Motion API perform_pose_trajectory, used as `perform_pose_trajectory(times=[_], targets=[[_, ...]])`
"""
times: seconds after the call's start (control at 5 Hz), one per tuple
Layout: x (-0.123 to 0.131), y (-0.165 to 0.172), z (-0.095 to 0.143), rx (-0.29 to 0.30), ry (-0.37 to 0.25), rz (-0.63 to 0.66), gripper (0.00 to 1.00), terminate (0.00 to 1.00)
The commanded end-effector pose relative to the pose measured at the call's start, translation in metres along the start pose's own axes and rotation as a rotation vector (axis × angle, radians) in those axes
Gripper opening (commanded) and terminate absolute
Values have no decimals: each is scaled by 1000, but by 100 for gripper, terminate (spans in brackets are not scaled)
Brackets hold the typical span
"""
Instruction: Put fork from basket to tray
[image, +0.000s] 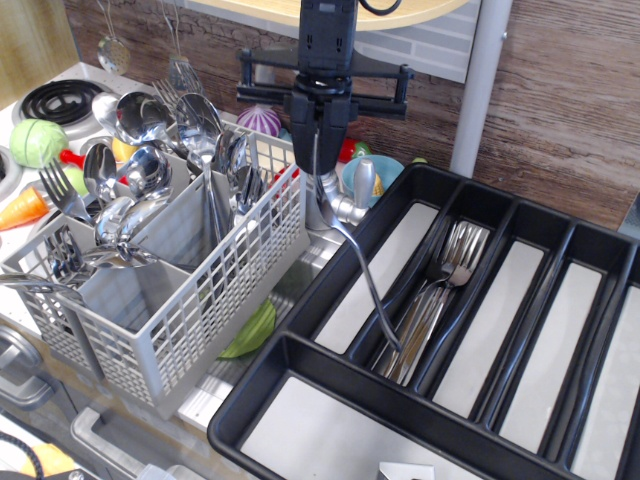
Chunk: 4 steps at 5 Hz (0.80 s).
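My gripper (322, 150) hangs from above at the top centre, shut on the upper end of a slender steel fork (364, 262). The fork dangles down and to the right. Its lower tip reaches the second long compartment of the black tray (330, 364), right beside several forks (445, 280) lying there. Whether the tip touches them I cannot tell. The light grey basket (205, 290) stands to the left of my gripper, holding spoons (150, 120) and another fork (58, 188).
A steel faucet (335, 205) stands right behind the gripper, between basket and tray. Toy vegetables (38, 141) and a stove burner (60, 100) lie at the far left. A green item (252, 333) lies in the sink under the basket's edge. A grey post (478, 80) rises behind the tray.
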<state>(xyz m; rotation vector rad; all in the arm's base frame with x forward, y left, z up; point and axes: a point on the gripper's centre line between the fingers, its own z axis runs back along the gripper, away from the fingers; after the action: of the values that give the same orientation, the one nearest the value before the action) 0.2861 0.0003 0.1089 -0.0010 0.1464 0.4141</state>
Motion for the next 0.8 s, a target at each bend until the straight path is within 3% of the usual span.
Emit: perform_pose_trajectory(times=[0.0, 0.2, 0.6], targets=[[1, 1, 0, -20, -30, 3, 0, 0], [4, -9, -4, 50, -41, 61, 0, 0], [25, -45, -33, 119, -36, 143, 0, 0]])
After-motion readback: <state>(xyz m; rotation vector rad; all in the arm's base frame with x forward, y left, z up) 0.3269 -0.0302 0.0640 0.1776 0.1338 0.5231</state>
